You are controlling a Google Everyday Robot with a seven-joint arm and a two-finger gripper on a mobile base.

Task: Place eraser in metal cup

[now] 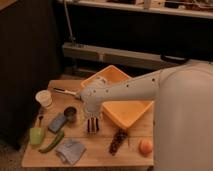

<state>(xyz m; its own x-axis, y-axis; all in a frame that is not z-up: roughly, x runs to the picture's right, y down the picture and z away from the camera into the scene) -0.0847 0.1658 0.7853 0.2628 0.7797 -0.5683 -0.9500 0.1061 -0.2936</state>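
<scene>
The tool (92,125) is hanging point-down from the smooth white arm (130,87) over the middle of the wooden surface (97,150), just right of the round metal cup (70,114). It is part open. The eraser (57,122), a flat grey-blue block, is lying against the cup's left side, toward the left edge. A boxy orange bin (127,114) is sitting toward the right edge, and a crumpled blue cloth (70,150) is lying by the front edge.

Gripper (92,125) hangs just right of metal cup (70,114); yellow bin (131,117) blocks farther right; blue block (56,122) crowds cup's left; bare table (100,150) in front of cup.
</scene>
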